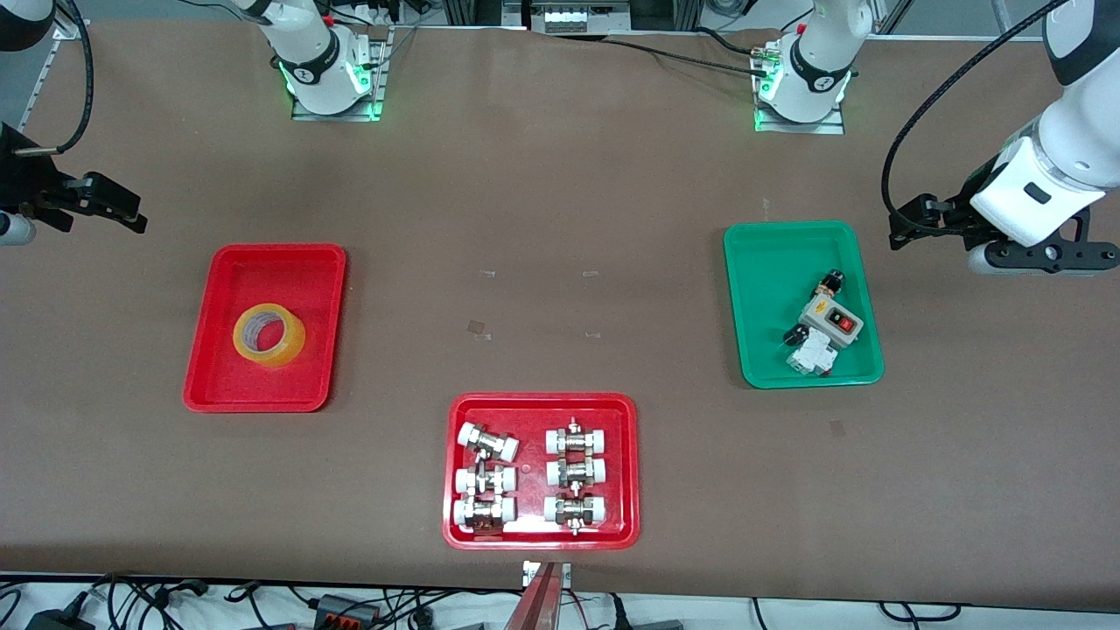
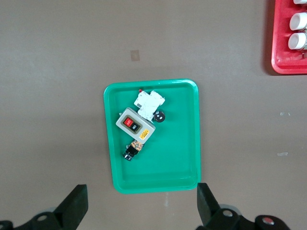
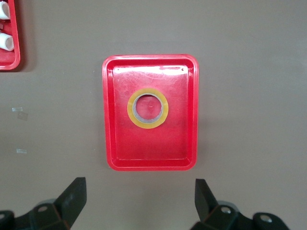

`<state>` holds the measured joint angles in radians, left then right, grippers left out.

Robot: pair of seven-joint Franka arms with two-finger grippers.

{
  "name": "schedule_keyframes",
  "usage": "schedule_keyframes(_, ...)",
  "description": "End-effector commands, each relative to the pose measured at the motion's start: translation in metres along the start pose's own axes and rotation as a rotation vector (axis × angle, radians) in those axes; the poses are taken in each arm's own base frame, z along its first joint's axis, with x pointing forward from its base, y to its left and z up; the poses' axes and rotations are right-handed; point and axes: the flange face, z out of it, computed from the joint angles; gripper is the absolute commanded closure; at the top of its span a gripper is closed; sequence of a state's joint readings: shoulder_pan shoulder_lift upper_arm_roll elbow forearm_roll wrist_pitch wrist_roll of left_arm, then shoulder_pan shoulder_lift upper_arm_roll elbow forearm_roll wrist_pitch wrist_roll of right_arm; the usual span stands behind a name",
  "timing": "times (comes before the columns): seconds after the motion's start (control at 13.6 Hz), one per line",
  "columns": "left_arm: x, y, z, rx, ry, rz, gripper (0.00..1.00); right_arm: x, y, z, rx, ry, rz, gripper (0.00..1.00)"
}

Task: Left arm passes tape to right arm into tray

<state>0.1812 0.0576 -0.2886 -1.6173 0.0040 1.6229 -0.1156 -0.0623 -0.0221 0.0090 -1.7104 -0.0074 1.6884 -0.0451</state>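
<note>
The yellow tape roll (image 1: pixel 293 343) lies flat in the plain red tray (image 1: pixel 262 389) toward the right arm's end of the table. It also shows in the right wrist view (image 3: pixel 130 109), in the middle of the tray (image 3: pixel 148 148). My right gripper (image 1: pixel 131 214) hangs open and empty over bare table beside that tray, its fingers wide apart in its wrist view (image 3: pixel 139 201). My left gripper (image 1: pixel 901 232) hangs open and empty over bare table beside the green tray at the left arm's end, and shows in its wrist view (image 2: pixel 142 206).
A green tray (image 1: pixel 770 262) holds a grey switch box (image 1: pixel 833 321) and small electrical parts; it also shows in the left wrist view (image 2: pixel 163 163). A red tray of metal pipe fittings (image 1: pixel 626 472) sits near the front camera's edge. Brown table lies between the trays.
</note>
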Motion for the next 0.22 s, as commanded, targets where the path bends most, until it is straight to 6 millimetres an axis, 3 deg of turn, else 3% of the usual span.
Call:
schedule_keyframes(0.0,-0.0005,-0.0022,-0.0058,-0.014,0.003,0.006,0.0,-0.0084,-0.0018,-0.0019,0.007,-0.003,-0.015,0.0)
schedule_keyframes(0.15,-0.0005,-0.0022,-0.0058,-0.014,0.003,0.005,0.0,-0.0091,-0.0027,-0.0035,0.007,0.0,-0.016,0.0)
